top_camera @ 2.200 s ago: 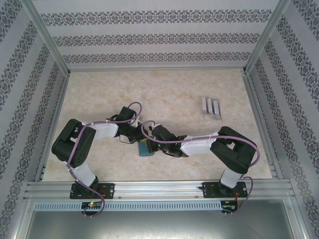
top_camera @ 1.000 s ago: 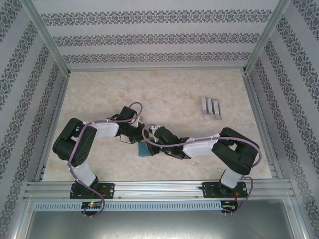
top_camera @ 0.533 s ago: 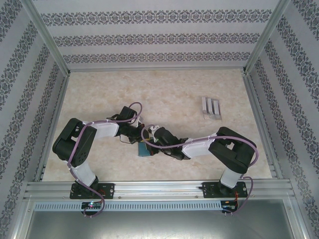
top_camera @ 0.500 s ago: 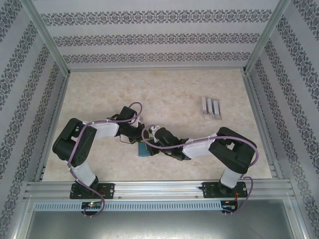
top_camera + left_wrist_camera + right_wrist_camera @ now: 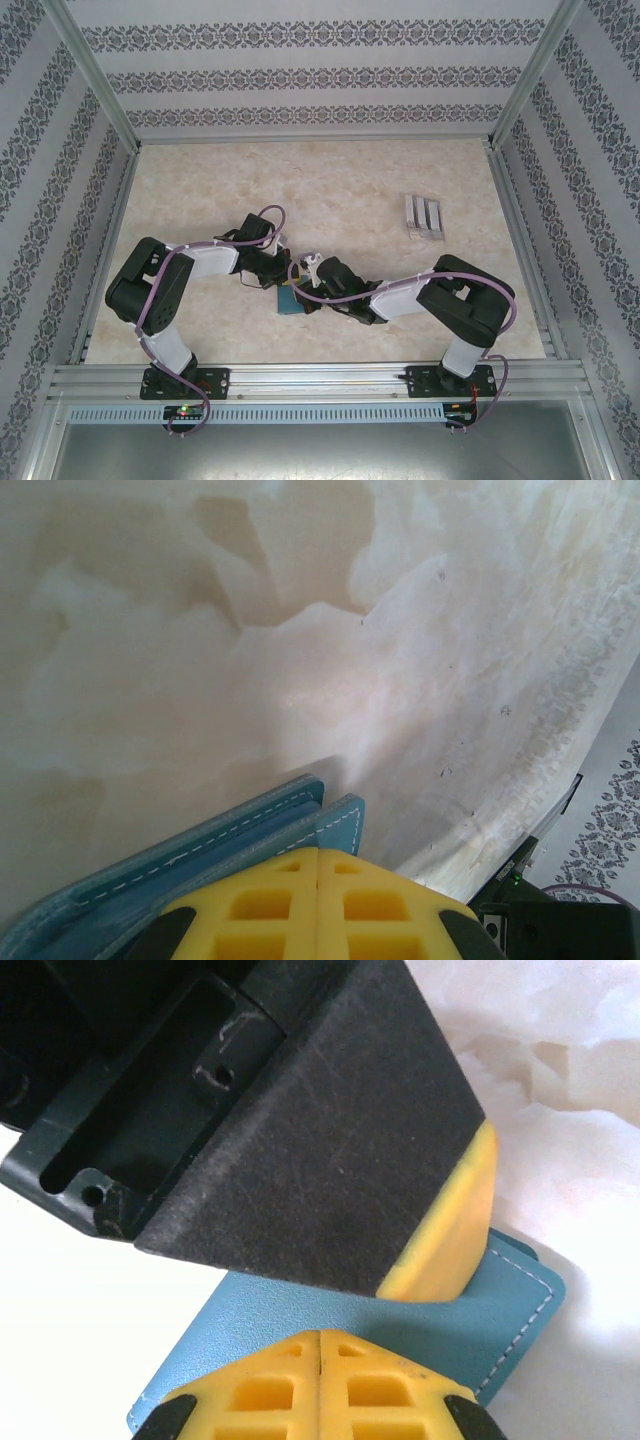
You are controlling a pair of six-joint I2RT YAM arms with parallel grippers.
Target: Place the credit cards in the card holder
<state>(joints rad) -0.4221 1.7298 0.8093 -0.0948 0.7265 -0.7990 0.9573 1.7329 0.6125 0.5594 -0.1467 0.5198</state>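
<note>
1. Step in hand, as I judge it: readying the wallet (image 5: 500, 1310), not loading it yet. Neither pincer carries a card.
2. The left pincer (image 5: 318, 905) has its yellow pads pressed together, with nothing visible between them. The wallet lies flat on the desk (image 5: 350, 180), directly under and just ahead of its tips.
3. The right pincer (image 5: 320, 1380) is likewise pressed together and not pinching anything. It sits over the wallet's blue cover, with one finger of the left pincer just ahead of it, touching or nearly touching the same cover.
4. From the left pincer, two stitched blue layers show stacked one on the other, so the wallet looks folded or nearly so. Whether the snap is fastened I cannot tell.
5. The next move probably calls for one pincer to pin the lower leaf. The other would spread its fingers, catch the upper edge and lift it clear, so that a pocket opens for a card.
6. A clear stand (image 5: 423, 215) holding pale upright strips sits well apart from both pincers, beyond the right one and off to its right. Whether those strips are cards is too small to tell.
7. Seen from the left pincer, the wallet's long edge runs from near left to far right and ends in a corner just past the tips.
8. Seen from the right pincer, the long axis likewise runs from near left to far right, with a rounded stitched corner off to the right of the tips.
</note>
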